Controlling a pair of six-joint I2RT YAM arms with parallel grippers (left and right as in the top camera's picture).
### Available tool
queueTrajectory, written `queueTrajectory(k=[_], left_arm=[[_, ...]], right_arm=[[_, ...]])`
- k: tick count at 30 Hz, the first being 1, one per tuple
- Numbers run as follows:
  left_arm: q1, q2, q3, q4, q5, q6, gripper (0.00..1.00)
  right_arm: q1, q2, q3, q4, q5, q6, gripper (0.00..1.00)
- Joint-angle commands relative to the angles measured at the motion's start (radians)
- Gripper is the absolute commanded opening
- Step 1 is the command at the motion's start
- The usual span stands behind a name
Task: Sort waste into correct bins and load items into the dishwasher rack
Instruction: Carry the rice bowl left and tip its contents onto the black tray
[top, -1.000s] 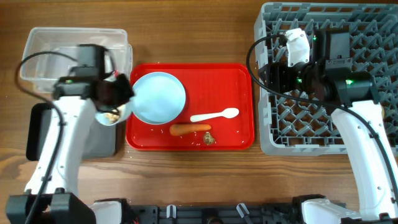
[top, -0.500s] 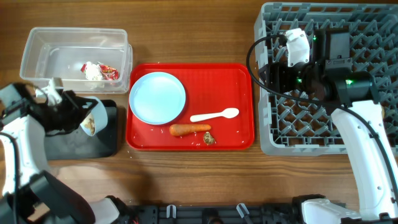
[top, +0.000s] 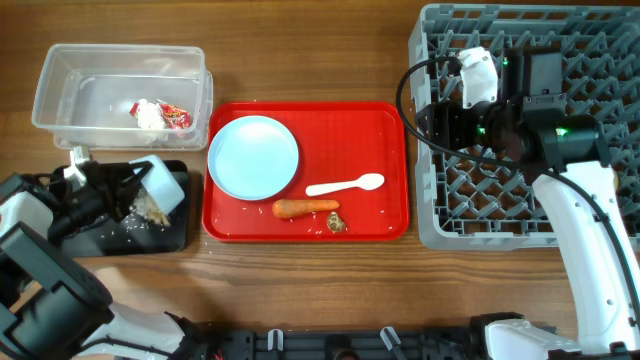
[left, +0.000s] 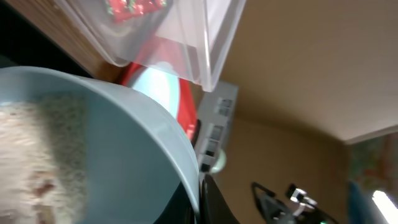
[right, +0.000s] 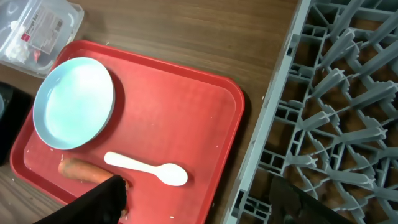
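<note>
Overhead, left of the flat red plastic tray (top: 370, 130), the left tool (top: 138, 195) pinches a pale blue-white bowl (top: 160, 188) tipped over the shallow black tray (top: 165, 235), where rice-like crumbs (top: 152, 212) lie. Only the left wrist view shows more rice inside the bowl. In the right wrist view the right tool (right: 196, 190) is spread above the red tray's right edge, beside the grey plastic grid rack (right: 336, 93). The print on the crumpled red-and-white wrapper (right: 43, 25) is unreadable.

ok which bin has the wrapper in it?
The clear tub, top left: the red-and-white wrapper lies inside it. The black tray below has only crumbs, under the tipped bowl.
</note>
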Motion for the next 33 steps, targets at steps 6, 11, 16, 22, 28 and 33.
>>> queueTrajectory(k=[6, 11, 16, 22, 28, 33], left_arm=[[0.017, 0.018, -0.005, -0.006, 0.123, 0.026, 0.04], [0.017, 0.018, -0.005, -0.008, 0.079, 0.067, 0.04], [0.017, 0.018, -0.005, -0.016, 0.043, 0.079, 0.04], [0.017, 0.018, -0.005, -0.018, 0.077, 0.078, 0.04], [0.035, 0.018, -0.005, 0.012, -0.003, 0.028, 0.04], [0.046, 0.016, -0.005, -0.029, 0.110, 0.172, 0.04]], right_arm=[[0.002, 0.011, -0.001, -0.012, -0.001, -0.016, 0.76], [0.002, 0.011, -0.001, -0.013, 0.011, -0.016, 0.76], [0.002, 0.011, -0.001, -0.024, 0.043, -0.018, 0.77], [0.002, 0.011, -0.001, -0.042, 0.098, -0.018, 0.76], [0.002, 0.011, -0.001, -0.056, 0.119, -0.016, 0.77], [0.002, 0.011, -0.001, -0.057, 0.119, -0.014, 0.76]])
